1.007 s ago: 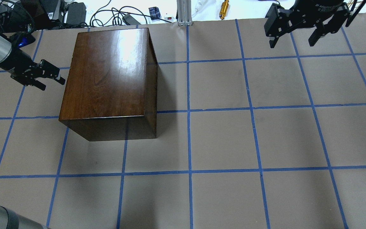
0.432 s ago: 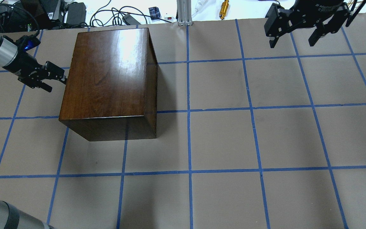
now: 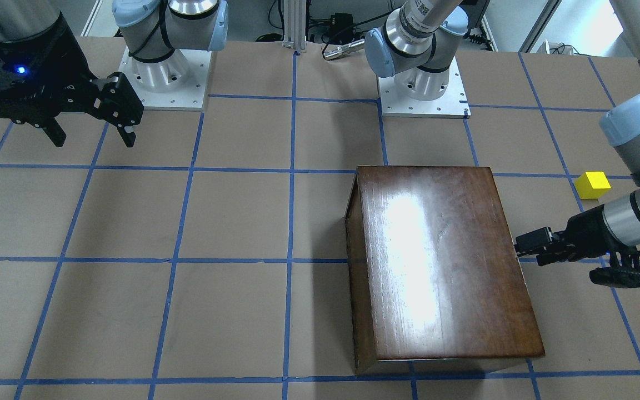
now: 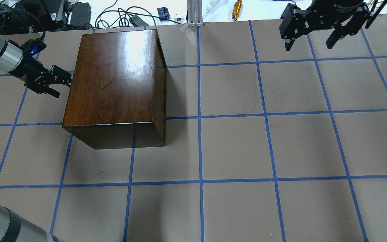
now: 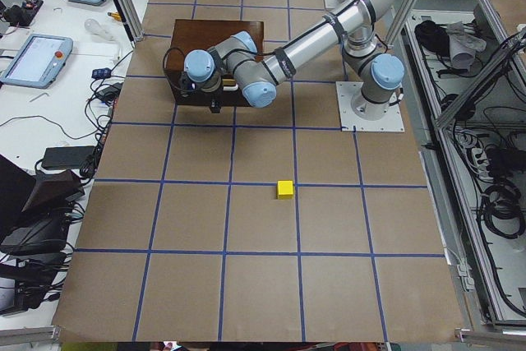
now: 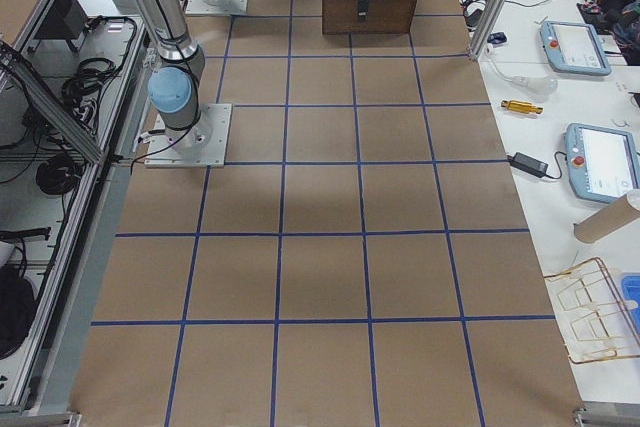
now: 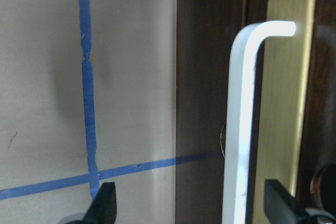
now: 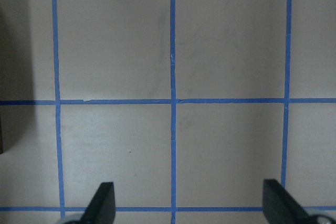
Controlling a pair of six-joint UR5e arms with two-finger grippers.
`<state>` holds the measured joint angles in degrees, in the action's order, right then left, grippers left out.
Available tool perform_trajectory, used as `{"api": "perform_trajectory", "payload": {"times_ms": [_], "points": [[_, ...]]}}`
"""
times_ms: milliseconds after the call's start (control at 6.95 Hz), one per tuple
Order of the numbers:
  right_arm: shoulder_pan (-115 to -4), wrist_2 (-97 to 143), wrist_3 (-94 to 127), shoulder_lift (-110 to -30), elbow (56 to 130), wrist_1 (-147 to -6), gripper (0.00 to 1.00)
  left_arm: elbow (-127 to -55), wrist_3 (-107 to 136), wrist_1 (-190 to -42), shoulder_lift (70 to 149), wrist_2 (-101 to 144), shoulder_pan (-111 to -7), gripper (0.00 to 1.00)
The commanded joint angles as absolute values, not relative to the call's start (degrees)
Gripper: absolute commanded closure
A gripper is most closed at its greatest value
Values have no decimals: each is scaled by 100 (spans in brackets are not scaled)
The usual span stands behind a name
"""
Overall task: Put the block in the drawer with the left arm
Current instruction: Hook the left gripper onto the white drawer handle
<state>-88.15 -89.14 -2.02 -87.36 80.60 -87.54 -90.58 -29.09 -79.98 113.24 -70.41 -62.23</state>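
We bring the black two-finger left gripper (image 4: 63,88) up to the glossy dark-brown wooden cabinet (image 4: 113,77), jaws wide around the shut drawer's (image 7: 205,51) pale bar handle (image 7: 239,129). It sits off-centre, so we should centre it, close firmly and pull straight. The small bright yellow cube (image 3: 592,184) lies on the table, well apart.

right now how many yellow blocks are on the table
1. The block lies at the robot's far left, apart from the cabinet and the left gripper. The cabinet's inside is hidden, so more could be there.
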Motion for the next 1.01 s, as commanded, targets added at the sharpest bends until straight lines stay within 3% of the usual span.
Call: {"api": "perform_trajectory", "payload": {"times_ms": [0, 863], "points": [[-8815, -8912, -202, -8736, 8060, -8754, 0, -9061, -2909, -7998, 11399, -7031, -6223, 0], [-8815, -8912, -202, -8745, 8060, -8754, 0, -9053, -2971, -7656, 11461, -7119, -6223, 0]]}}
